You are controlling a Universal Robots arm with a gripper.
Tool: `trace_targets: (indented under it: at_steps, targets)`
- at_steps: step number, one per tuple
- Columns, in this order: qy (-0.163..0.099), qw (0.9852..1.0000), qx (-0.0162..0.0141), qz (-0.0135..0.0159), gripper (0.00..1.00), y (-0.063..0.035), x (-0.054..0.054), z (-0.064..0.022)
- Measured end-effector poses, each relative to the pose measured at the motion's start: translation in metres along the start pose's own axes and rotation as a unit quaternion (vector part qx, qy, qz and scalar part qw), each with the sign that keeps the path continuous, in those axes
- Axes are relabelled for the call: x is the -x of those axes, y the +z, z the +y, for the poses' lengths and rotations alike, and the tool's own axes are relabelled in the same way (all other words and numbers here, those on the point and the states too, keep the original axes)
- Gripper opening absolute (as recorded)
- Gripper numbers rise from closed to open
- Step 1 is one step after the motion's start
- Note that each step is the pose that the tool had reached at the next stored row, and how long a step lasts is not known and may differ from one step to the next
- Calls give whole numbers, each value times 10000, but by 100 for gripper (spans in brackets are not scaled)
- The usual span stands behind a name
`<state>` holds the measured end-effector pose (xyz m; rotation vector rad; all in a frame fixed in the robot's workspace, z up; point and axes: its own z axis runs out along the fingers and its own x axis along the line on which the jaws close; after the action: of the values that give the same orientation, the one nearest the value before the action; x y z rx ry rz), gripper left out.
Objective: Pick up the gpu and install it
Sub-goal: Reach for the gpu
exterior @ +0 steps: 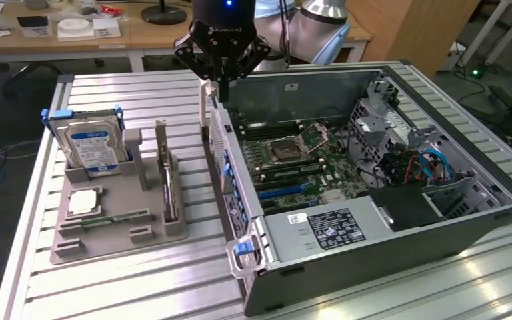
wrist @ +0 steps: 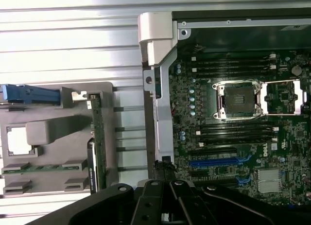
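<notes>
**While the gpu [exterior: 166, 180] sits in its holder, the pincer [exterior: 223, 85] hangs off-target**

Status: the pincer looks clenched on nothing, tips together. It's up over the side wall of the computer case [exterior: 345, 267], on the side nearest the grey holder [exterior: 123, 233], not over the gpu. The gpu stands on its long edge in a slot of that holder on the table [exterior: 149, 287], near the case and well apart from the pincer.

Orientation: the long axis runs roughly parallel to that case wall, from the far side of the exterior view towards the camera. Board face vertical, thin edge up. The tall metal bracket looks to be at the far end.

Risks, my read:
- The blue expansion slots [exterior: 283, 191] on the motherboard [exterior: 327, 167] lie crosswise to the card's long axis. Without a turn about the vertical, the connector won't meet a slot.
- The top edge is very slim, so an off-centre pinch lets the card pivot or slip.
- The holder slot looks snug, so a skewed lift could jam the card or drag the holder.
- The case wall stands between holder and motherboard, so a low carry clips it.
- The bracket end could foul the case before the connector seats.
</notes>
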<state>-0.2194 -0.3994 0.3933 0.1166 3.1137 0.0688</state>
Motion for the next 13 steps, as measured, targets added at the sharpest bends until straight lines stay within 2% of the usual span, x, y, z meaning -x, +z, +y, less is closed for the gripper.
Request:
trace_targets:
  at_steps: [13]
  targets:
    - [0,10000,0,0,11,-3,-134,-12]
